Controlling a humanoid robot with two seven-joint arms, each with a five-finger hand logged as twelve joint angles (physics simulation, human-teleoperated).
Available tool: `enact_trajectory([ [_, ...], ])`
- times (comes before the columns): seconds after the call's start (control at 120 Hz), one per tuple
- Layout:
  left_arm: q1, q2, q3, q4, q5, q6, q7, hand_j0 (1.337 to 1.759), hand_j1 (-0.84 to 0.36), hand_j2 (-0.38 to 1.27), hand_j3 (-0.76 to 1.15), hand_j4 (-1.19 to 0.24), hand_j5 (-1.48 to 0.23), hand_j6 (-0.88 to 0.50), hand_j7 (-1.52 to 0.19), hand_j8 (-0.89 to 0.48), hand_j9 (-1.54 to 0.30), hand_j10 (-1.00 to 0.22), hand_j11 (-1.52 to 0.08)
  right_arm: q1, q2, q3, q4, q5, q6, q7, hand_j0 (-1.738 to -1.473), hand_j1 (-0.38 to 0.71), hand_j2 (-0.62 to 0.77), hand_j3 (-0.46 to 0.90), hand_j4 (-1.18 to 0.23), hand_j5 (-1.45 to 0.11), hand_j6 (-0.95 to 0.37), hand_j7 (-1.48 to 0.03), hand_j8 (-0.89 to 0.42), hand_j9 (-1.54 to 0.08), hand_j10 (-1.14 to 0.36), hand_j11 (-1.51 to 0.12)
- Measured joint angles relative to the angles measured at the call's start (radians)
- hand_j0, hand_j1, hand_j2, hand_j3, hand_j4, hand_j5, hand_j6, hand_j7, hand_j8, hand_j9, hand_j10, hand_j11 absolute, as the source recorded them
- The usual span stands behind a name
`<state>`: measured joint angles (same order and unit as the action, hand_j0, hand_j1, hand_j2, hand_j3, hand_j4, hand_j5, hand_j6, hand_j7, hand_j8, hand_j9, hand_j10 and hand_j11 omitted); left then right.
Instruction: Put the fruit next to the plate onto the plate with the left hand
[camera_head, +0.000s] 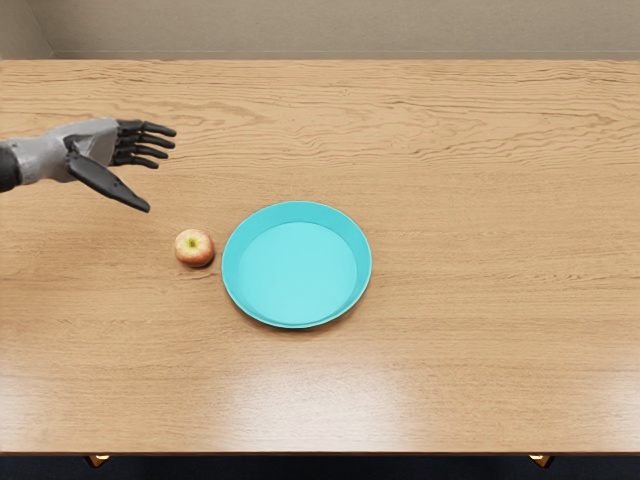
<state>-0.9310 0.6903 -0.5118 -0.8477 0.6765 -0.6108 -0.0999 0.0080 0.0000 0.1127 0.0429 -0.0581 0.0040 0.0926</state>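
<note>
My left hand (100, 152) came in from the left edge and hung above the table (480, 150), fingers (150, 143) spread apart and stretched out flat, thumb (112, 186) angled down and away from them, holding nothing. The apple (194, 247) sat below and to the right of my fingertips, near but clearly apart from them, resting on the wood with its stem end up. Just beyond it, further right from my hand, lay the turquoise plate (296, 207), its rim just beside the apple, with only a thin strip of table between the two and nothing on it. My right hand was nowhere in view. I judged the grasp had not begun, so the risks were all ahead. A round apple rolls easily: if my thumb or a finger clipped it before the others closed, it could skid off toward the table's near edge. Coming in from my side, I could also shove it against the plate's raised rim and push the plate away. A shallow pinch might let it slip during the lift, and a high release could make it bounce or roll off the plate.
</note>
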Motion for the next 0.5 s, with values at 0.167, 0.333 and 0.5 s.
enact_trajectory([
  [0.167, -0.001, 0.000, 0.002, -0.002, 0.008, 0.000, 0.000, 1.658, 0.06, 0.05, 0.00, -0.25, -0.32, -0.25, -0.32, -0.25, -0.32, -0.25, -0.32, -0.017, 0.000, -0.003, -0.003, -0.001, -0.001, 0.000, -1.658, -0.30, -0.01, 0.00, -0.04, -0.05, -0.04, -0.05, -0.04, -0.05, -0.04, -0.05],
  [0.333, -0.012, 0.045, 0.016, -0.075, 0.010, 0.000, 0.011, 1.658, 0.06, 0.05, 0.00, -0.25, -0.32, -0.25, -0.32, -0.25, -0.32, -0.25, -0.32, -0.035, 0.000, -0.005, -0.006, -0.002, -0.001, -0.001, -1.658, -0.30, -0.01, 0.00, -0.04, -0.05, -0.04, -0.05, -0.04, -0.05, -0.04, -0.05],
  [0.5, -0.186, 0.118, 0.191, -0.171, 0.009, 0.000, 0.067, 1.658, 0.06, 0.05, 0.00, -0.25, -0.32, -0.25, -0.32, -0.25, -0.32, -0.25, -0.32, -0.039, 0.000, -0.005, -0.006, -0.002, -0.001, -0.001, -1.658, -0.30, -0.01, 0.00, -0.04, -0.05, -0.04, -0.05, -0.04, -0.05, -0.04, -0.05],
])
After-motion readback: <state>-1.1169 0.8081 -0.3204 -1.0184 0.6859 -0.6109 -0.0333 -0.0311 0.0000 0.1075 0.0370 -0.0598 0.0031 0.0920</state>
